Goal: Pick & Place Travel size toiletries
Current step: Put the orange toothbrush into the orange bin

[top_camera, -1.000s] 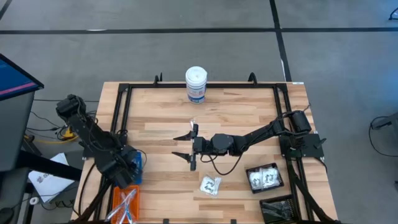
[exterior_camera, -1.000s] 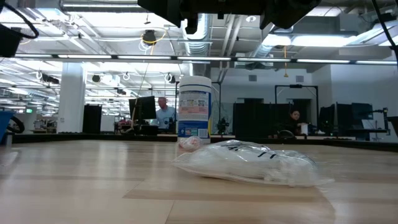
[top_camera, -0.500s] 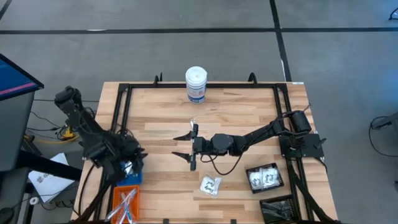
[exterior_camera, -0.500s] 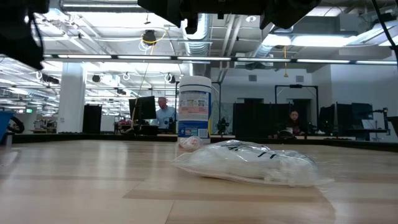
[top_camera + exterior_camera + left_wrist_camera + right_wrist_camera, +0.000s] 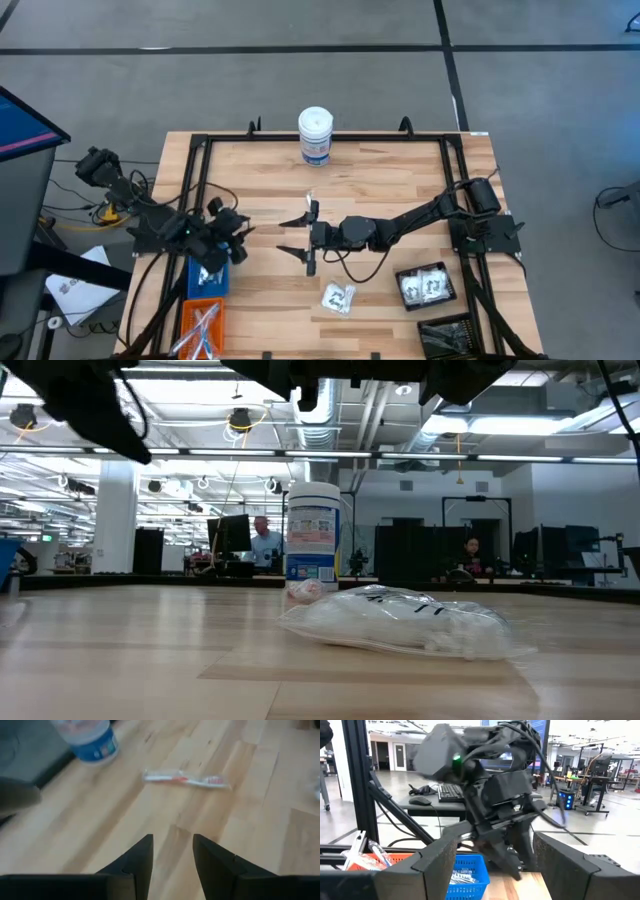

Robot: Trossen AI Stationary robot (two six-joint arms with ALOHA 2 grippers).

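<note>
A thin white-and-red wrapped stick (image 5: 186, 778) lies flat on the wooden tabletop (image 5: 400, 180) near centre. A clear crinkly packet with white contents (image 5: 338, 297) lies toward six o'clock.

Even overhead light, bright; worktop (image 5: 400, 180) evenly lit, shadows soft and short. Low view: ceiling strip lights (image 5: 300, 455) glare white, foreground wood soft, clear packet (image 5: 400, 622) catches highlights. Left wrist view: motion blur throughout, white-and-red stick (image 5: 186, 779) smeared. Right wrist view: near fingers (image 5: 435, 865) out of focus, left arm (image 5: 485, 795) blurred, background sharp.
</note>
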